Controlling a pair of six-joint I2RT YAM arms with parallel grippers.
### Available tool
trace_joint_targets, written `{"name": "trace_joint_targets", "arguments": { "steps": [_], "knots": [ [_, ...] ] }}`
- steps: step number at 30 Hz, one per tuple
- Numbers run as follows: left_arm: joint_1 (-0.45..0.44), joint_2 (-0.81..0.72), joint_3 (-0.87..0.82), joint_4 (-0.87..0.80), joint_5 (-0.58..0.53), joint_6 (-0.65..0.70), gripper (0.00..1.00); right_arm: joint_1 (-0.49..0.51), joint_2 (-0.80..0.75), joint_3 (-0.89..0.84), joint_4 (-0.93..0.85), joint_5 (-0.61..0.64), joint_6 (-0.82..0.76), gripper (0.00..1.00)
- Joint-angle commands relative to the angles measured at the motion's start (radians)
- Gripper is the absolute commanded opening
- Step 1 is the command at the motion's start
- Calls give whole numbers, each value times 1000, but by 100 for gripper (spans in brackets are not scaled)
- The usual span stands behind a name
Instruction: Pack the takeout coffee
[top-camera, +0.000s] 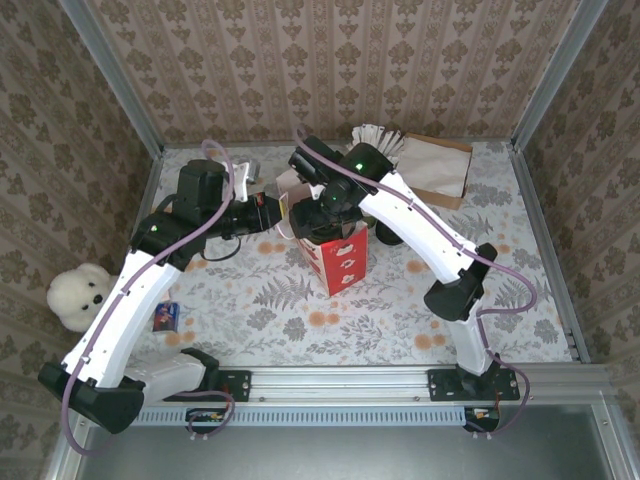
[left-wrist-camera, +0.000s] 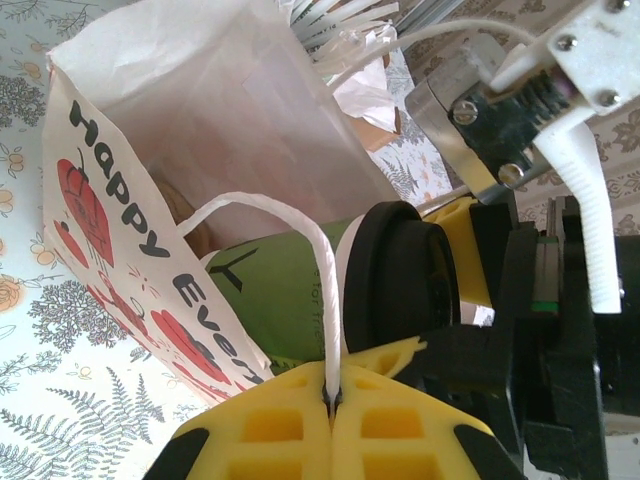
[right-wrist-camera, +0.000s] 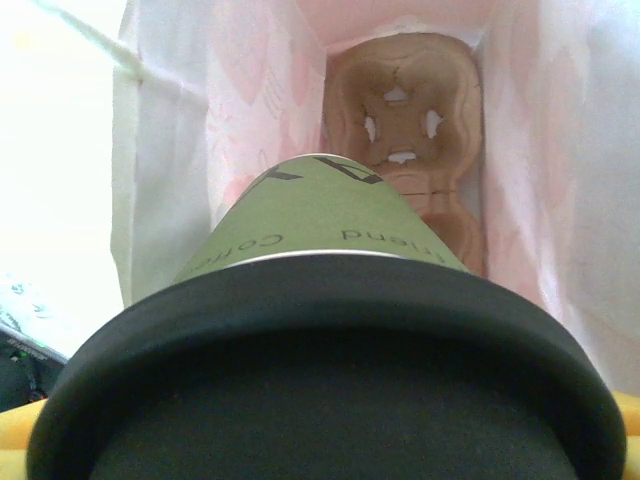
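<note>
The takeout coffee (left-wrist-camera: 285, 285), a green paper cup with a black lid (right-wrist-camera: 330, 380), lies tilted with its base inside the mouth of a white paper bag (left-wrist-camera: 215, 110) printed with red shapes and black letters. My right gripper (top-camera: 335, 208) is shut on the cup at its lid end, over the bag (top-camera: 338, 258). A yellow finger (left-wrist-camera: 465, 250) of it shows beside the lid. At the bag's bottom sits a brown cardboard cup carrier (right-wrist-camera: 405, 130). My left gripper (left-wrist-camera: 332, 398) is shut on the bag's white twisted handle (left-wrist-camera: 300, 225), holding it up.
A white plush bear (top-camera: 80, 295) and a small colourful packet (top-camera: 165, 317) lie at the left. A shallow brown cardboard box (top-camera: 438, 165) and a white paper bundle (top-camera: 375, 135) sit at the back right. Metal frame posts and patterned walls close in the table.
</note>
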Motion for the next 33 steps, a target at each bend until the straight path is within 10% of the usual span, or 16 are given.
{"name": "trace_joint_targets", "arguments": {
  "steps": [1,33],
  "knots": [
    [-7,8,-15,1,22,20,0,7,-48,-49,34,-41,18,75],
    [-45,-75,-61,56,268,100,0,-28,-65,-200,-121,64,16,72]
  ]
}}
